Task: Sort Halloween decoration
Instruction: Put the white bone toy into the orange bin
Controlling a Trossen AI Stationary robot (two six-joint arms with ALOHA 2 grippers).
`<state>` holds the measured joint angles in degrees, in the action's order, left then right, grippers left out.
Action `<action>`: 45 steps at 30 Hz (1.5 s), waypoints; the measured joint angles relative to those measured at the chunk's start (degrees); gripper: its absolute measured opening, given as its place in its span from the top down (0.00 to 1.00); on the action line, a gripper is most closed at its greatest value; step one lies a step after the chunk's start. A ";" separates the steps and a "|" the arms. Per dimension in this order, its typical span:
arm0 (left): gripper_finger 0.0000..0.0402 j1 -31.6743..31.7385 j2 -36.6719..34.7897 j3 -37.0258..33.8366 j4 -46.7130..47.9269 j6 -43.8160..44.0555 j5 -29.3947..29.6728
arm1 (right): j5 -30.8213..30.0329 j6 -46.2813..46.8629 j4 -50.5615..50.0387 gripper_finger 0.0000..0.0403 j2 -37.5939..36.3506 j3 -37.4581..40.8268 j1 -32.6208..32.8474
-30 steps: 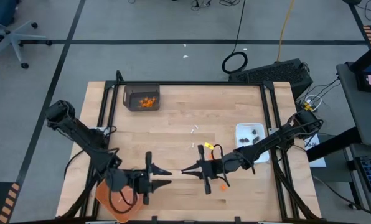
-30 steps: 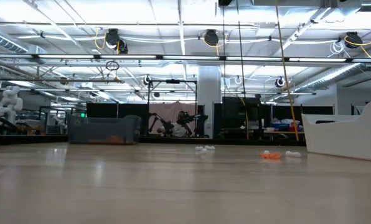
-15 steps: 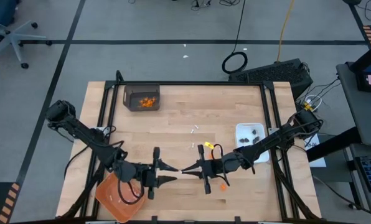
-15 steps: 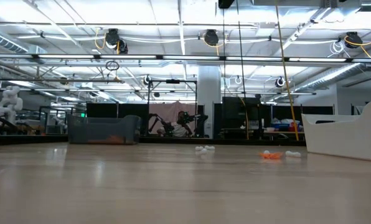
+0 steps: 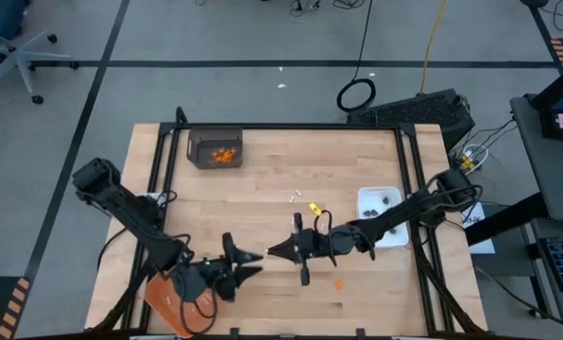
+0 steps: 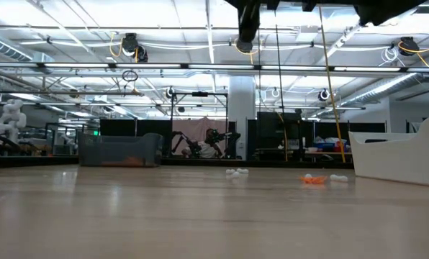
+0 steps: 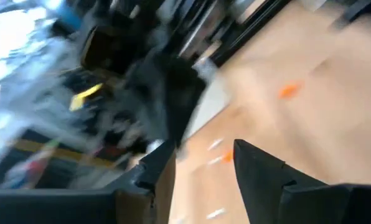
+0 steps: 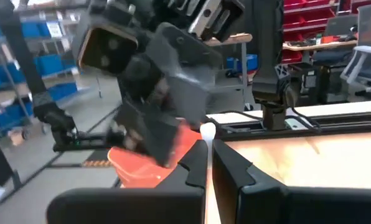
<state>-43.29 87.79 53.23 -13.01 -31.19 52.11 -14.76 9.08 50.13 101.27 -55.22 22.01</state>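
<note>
The wooden table took up most of what I could see, with the two dark arms meeting well above its near middle, and by my reckoning the sorting was well along but not finished. The orange tray sat at the near left corner under the left arm; I could not make out anything in it. At the far left stood a dark bin that held a heap of orange bits, and at the right edge a white dish held a few dark bits. So two kinds had mostly gone home, I judged, while a little remained loose: a couple of white sticks lay on the bare wood between bin and dish, and one orange bit lay near the front, just on the near side of the right arm. The left gripper hung beside the tray with its fingers apart and nothing between them. The right gripper faced it, well clear of the dish, its fingers pinched together on a white stick, whose knobbed end poked out past the tips in the right wrist view. That stick looked meant for the tray, though I could only guess so.
</note>
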 joint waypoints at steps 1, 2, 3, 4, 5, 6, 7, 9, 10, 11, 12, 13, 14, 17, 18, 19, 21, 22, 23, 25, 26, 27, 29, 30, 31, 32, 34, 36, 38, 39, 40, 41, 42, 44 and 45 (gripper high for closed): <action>0.60 0.08 0.77 0.00 -1.01 -1.92 2.88 | 0.17 0.84 0.62 1.00 0.37 0.00 -0.19; 0.58 0.21 1.44 0.00 -2.27 -3.94 5.11 | 0.13 1.67 1.16 1.00 0.55 0.00 -0.30; 0.56 0.21 1.98 0.00 -3.55 -6.26 7.05 | -0.01 2.04 1.37 1.00 0.58 0.00 -0.33; 0.53 0.09 2.55 0.00 -5.03 -8.80 8.60 | 0.04 2.24 1.72 1.00 0.58 0.00 -0.36; 0.51 -0.01 3.12 0.00 -6.70 -11.20 9.52 | 0.04 2.29 1.93 1.00 0.58 0.00 -0.34; 0.48 -0.11 3.50 0.00 -8.00 -13.32 9.76 | 0.05 2.29 1.97 1.00 0.56 0.00 -0.33; 0.46 -0.20 3.76 0.00 -9.13 -15.17 9.89 | 0.04 2.29 2.08 1.00 0.55 0.00 -0.30; 0.41 -0.33 4.00 0.00 -10.78 -18.34 10.15 | 0.06 2.50 2.39 1.00 0.58 0.00 -0.28; 0.40 -0.35 4.18 0.02 -11.29 -19.34 10.30 | 0.04 2.69 2.76 1.00 0.58 0.00 -0.29; 0.39 -0.35 4.31 0.02 -11.56 -20.39 10.30 | 0.04 2.84 3.06 1.00 0.57 0.00 -0.29; 0.38 -0.35 4.38 0.02 -11.91 -21.30 10.27 | 0.03 3.12 3.11 1.00 0.55 0.00 -0.31; 0.37 -0.24 4.39 0.02 -12.18 -22.12 9.81 | 0.02 3.30 3.08 1.00 0.55 0.00 -0.31; 0.37 -0.04 4.35 0.02 -12.36 -23.11 9.12 | 0.02 3.33 3.10 1.00 0.55 0.00 -0.31; 0.37 0.90 4.34 0.02 -12.26 -25.38 8.15 | 0.07 3.50 3.70 1.00 0.55 0.00 -0.29; 0.37 1.20 4.34 0.02 -12.24 -26.32 8.17 | 0.06 3.57 3.78 1.00 0.55 0.00 -0.29; 0.37 1.54 4.34 0.02 -12.32 -27.17 8.16 | 0.06 3.55 3.80 1.00 0.55 0.00 -0.29; 0.37 1.93 4.32 0.02 -12.35 -29.78 8.15 | 0.06 3.58 3.90 1.00 0.55 0.00 -0.29; 0.37 2.09 4.32 0.02 -12.26 -31.47 8.13 | 0.06 3.70 4.02 1.00 0.55 0.00 -0.29; 0.37 2.15 4.32 0.02 -12.25 -33.17 8.12 | 0.08 3.74 4.14 1.00 0.55 0.00 -0.29; 0.37 2.30 4.32 0.02 -12.44 -36.23 8.07 | 0.08 3.74 4.32 1.00 0.55 0.00 -0.29; 0.37 2.32 4.32 0.02 -12.57 -37.42 7.94 | 0.09 3.74 4.35 1.00 0.55 0.00 -0.29; 0.37 2.34 4.32 0.02 -12.99 -38.42 7.94 | 0.11 3.74 4.42 1.00 0.55 0.00 -0.29; 0.38 2.34 4.32 0.02 -13.95 -40.02 7.92 | 0.08 3.74 4.52 1.00 0.55 0.00 -0.29; 0.39 2.34 4.32 0.02 -14.25 -40.86 7.90 | 0.08 3.74 4.51 1.00 0.55 0.00 -0.29; 0.40 2.34 4.32 0.02 -14.62 -41.50 7.90 | 0.10 3.74 4.49 1.00 0.55 0.00 -0.29; 0.42 2.34 4.32 0.02 -15.08 -42.07 7.85 | 0.11 3.74 4.48 1.00 0.55 0.00 -0.29; 0.46 2.34 4.30 0.03 -15.75 -43.26 7.56 | 0.11 3.74 4.52 1.00 0.55 0.00 -0.29; 0.49 2.34 4.30 0.04 -15.65 -44.23 7.14 | 0.11 3.74 4.50 1.00 0.55 0.00 -0.29; 0.52 2.34 4.30 0.04 -15.64 -44.51 7.02 | 0.11 3.74 4.50 1.00 0.55 0.00 -0.29; 0.52 2.34 4.30 0.02 -15.65 -44.54 7.02 | 0.11 3.72 4.52 1.00 0.55 0.00 -0.29; 0.53 2.34 4.30 0.03 -15.65 -44.54 6.95 | 0.11 3.74 4.54 1.00 0.55 0.00 -0.29; 0.53 2.34 4.30 0.04 -15.61 -44.47 6.75 | 0.11 3.72 4.54 1.00 0.55 0.00 -0.29; 0.53 2.34 4.30 0.04 -15.64 -44.35 6.44 | 0.12 3.63 4.52 1.00 0.55 0.00 -0.29; 0.53 2.36 4.30 0.04 -15.67 -44.28 6.41 | 0.11 3.31 4.59 1.00 0.55 0.00 -0.29; 0.53 2.45 4.30 0.04 -15.65 -44.21 6.41 | 0.14 3.17 4.81 1.00 0.55 0.00 -0.29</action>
<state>-40.84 92.09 53.28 -28.67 -75.40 58.52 -14.62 12.25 54.94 101.82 -55.22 21.71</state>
